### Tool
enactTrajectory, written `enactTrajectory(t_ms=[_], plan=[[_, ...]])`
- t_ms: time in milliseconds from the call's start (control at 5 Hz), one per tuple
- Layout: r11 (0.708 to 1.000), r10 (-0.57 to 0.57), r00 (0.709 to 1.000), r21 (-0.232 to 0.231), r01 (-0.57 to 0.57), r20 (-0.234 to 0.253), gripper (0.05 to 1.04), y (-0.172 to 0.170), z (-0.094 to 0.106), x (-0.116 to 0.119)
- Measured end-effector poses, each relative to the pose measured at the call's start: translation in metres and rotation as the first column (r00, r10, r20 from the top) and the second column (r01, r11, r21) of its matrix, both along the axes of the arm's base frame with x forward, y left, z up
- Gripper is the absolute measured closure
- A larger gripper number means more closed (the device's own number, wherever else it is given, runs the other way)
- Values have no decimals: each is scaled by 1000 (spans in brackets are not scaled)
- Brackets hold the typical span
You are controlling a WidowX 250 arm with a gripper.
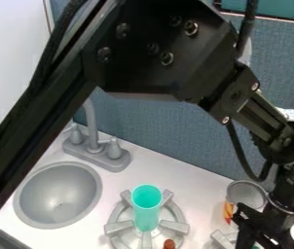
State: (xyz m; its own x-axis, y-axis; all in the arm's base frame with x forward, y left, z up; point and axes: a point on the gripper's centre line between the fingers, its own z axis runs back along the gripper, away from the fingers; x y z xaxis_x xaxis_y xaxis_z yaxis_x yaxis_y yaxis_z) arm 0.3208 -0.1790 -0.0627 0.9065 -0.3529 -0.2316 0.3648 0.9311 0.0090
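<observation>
Displaying a toy-kitchen tabletop [195, 182].
Showing, left to right, a gray sink [58, 194], a faucet [98, 151], a teal cup [146, 211] standing upright on a burner [119, 227], an open can [247, 192], and, just beside this at lower right, the black pincer [261, 229]; not revealing whether parted, closed or clamped.

An open gray can [246, 195] stands on the counter [192, 187].

My arm [166, 46] is glossy black, with a straight beam, a blocky elbow studded with round silvery screws, loose black cables, a round black joint near the wrist, and a small white label with dark marks.
</observation>
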Motion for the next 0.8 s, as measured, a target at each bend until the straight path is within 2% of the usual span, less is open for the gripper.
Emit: enactTrajectory(t_ms=[200, 400, 600, 800], plan=[[999, 37, 999, -13, -37, 9, 108, 0, 9, -5], [997, 77, 995, -35, -75, 57, 82, 1, 46, -5], [990, 139, 986, 4, -140, 90, 83, 25, 80, -27], [976, 197, 969, 66, -209, 151, 83, 50, 106, -41]])
